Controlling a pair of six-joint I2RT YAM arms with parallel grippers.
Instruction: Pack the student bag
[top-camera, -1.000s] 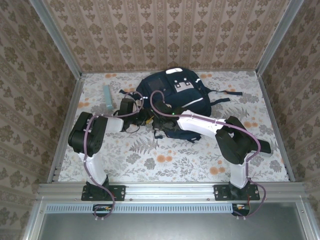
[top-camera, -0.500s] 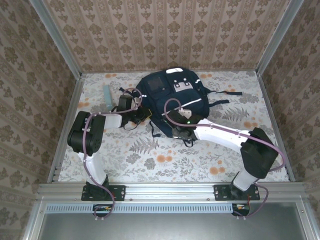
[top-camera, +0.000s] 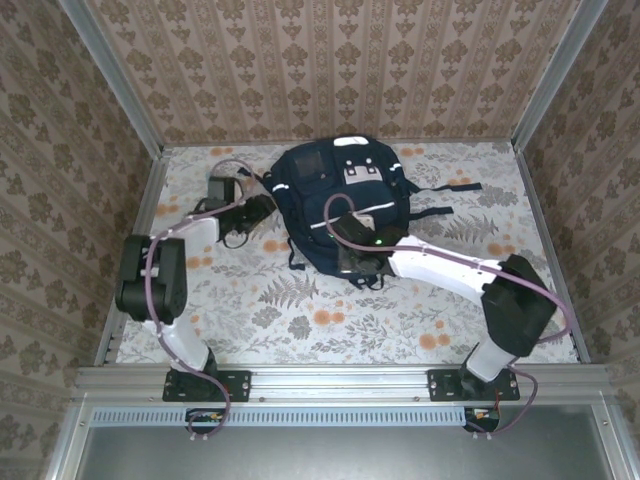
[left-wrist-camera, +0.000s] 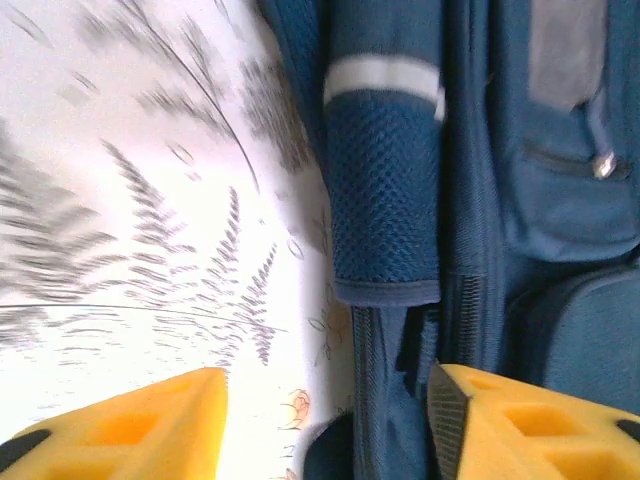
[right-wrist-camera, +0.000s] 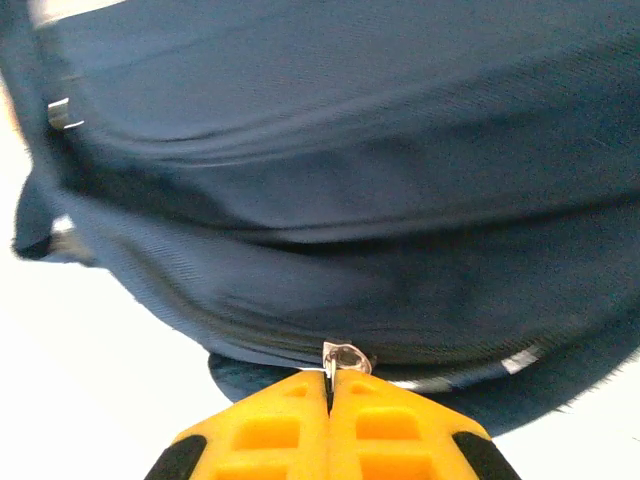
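Pinching zipper pull (right-wrist-camera: 346, 357) on student bag (top-camera: 335, 190), right tool (right-wrist-camera: 328, 385), left tool (left-wrist-camera: 328, 378) spread

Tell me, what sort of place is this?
Probably a staged robot test booth, not a real room: wallpapered panels in a metal frame, a floral-clothed table, with a left arm and right arm bolted at its near edge.

The student bag (top-camera: 335, 195) lies on the table (top-camera: 300, 310) toward the back, the left gripper (top-camera: 263, 206) just beside its left side, the right gripper (right-wrist-camera: 328, 385) at its front edge, pinching the zipper pull (right-wrist-camera: 345, 356).
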